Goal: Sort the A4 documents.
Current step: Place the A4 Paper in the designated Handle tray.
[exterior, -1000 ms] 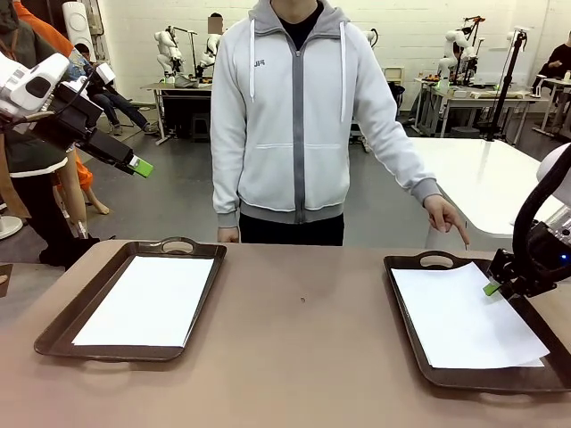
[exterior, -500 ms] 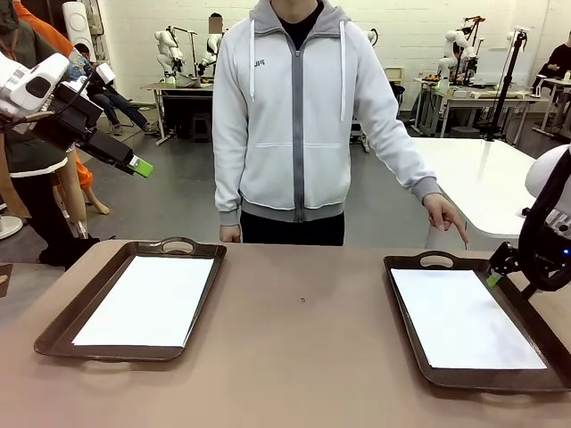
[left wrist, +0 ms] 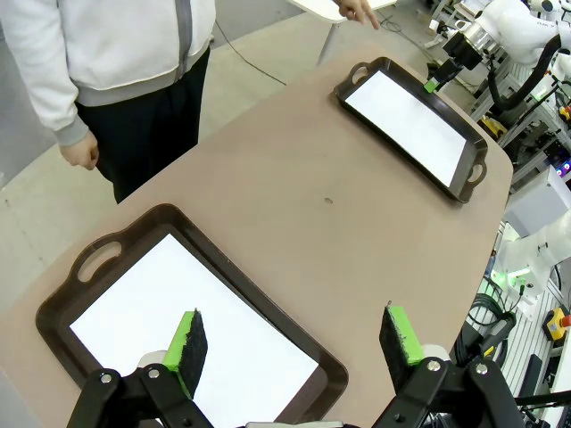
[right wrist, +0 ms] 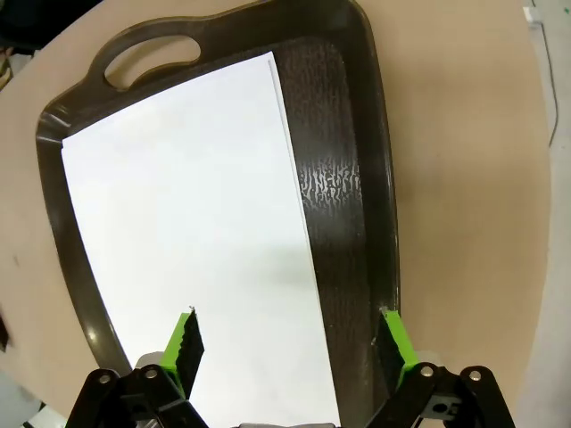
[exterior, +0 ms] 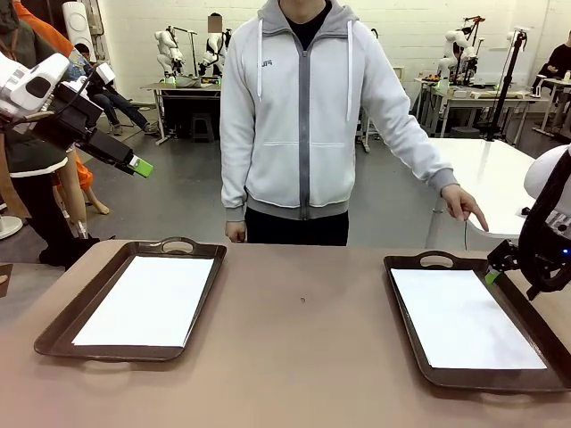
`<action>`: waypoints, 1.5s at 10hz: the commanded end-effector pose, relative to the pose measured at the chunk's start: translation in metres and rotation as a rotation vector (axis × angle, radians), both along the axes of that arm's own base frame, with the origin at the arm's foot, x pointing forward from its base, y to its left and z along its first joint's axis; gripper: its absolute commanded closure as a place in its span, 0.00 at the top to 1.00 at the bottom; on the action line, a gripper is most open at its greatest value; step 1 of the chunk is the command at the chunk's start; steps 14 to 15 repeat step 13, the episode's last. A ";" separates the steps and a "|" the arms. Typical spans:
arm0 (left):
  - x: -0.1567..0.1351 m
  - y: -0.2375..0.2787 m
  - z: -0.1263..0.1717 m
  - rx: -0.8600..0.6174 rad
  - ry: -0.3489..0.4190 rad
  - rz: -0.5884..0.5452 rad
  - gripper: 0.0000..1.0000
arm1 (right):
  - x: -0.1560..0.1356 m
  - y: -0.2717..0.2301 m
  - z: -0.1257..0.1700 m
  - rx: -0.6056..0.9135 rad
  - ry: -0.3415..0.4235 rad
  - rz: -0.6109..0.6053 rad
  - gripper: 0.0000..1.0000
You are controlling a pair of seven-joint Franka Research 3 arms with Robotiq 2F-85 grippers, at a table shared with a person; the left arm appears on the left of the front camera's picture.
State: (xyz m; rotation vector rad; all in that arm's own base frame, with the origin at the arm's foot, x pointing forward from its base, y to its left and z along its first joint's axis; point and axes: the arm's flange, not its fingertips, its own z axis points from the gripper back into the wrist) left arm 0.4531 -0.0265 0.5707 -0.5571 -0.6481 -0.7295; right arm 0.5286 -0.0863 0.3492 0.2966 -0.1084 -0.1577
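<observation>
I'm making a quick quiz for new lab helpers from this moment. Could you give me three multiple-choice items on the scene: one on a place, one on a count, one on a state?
1. Where does the right gripper hang?
A. over the far right rim of the right tray
B. over the middle of the table
C. inside the left tray

2. How many dark brown trays stand on the table?
A. one
B. two
C. three

3. How is the left gripper?
A. shut on a sheet
B. shut on nothing
C. open, holding nothing

Answers:
1 A: its green pad shows by that rim in the front view.
2 B: one at each end, each with white A4 documents lying flat in it.
3 C: the left wrist view shows its pads wide apart above the left tray.
</observation>
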 end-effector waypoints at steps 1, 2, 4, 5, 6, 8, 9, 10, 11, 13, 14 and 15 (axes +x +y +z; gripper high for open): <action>-0.001 0.001 0.000 0.013 -0.007 -0.015 1.00 | 0.000 -0.001 0.000 0.000 0.000 -0.002 1.00; -0.001 0.001 0.000 0.013 -0.007 -0.015 1.00 | 0.000 -0.001 0.000 0.000 0.000 -0.002 1.00; -0.001 0.001 0.000 0.013 -0.007 -0.015 1.00 | 0.000 -0.001 0.000 0.000 0.000 -0.002 1.00; -0.001 0.001 0.000 0.013 -0.007 -0.015 1.00 | 0.000 -0.001 0.000 0.000 0.000 -0.002 1.00; -0.001 0.001 0.000 0.013 -0.007 -0.015 1.00 | 0.000 -0.001 0.000 0.000 0.000 -0.002 1.00; -0.001 0.001 0.000 0.013 -0.007 -0.015 1.00 | 0.000 -0.001 0.000 0.000 0.000 -0.002 1.00; -0.001 0.001 0.000 0.013 -0.007 -0.015 1.00 | 0.000 -0.001 0.000 0.000 0.000 -0.002 1.00; -0.001 0.001 0.000 0.013 -0.007 -0.015 1.00 | 0.000 -0.001 0.000 0.000 0.000 -0.002 1.00; -0.001 0.001 0.000 0.013 -0.007 -0.015 1.00 | 0.000 -0.001 0.000 0.000 0.000 -0.002 1.00; -0.001 0.001 0.000 0.013 -0.007 -0.015 1.00 | 0.000 -0.001 0.000 0.000 0.000 -0.002 1.00; -0.001 0.001 0.000 0.013 -0.007 -0.015 1.00 | 0.000 -0.001 0.000 0.000 0.000 -0.002 1.00; -0.001 0.001 0.000 0.013 -0.007 -0.015 1.00 | 0.000 -0.001 0.000 0.000 0.000 -0.002 1.00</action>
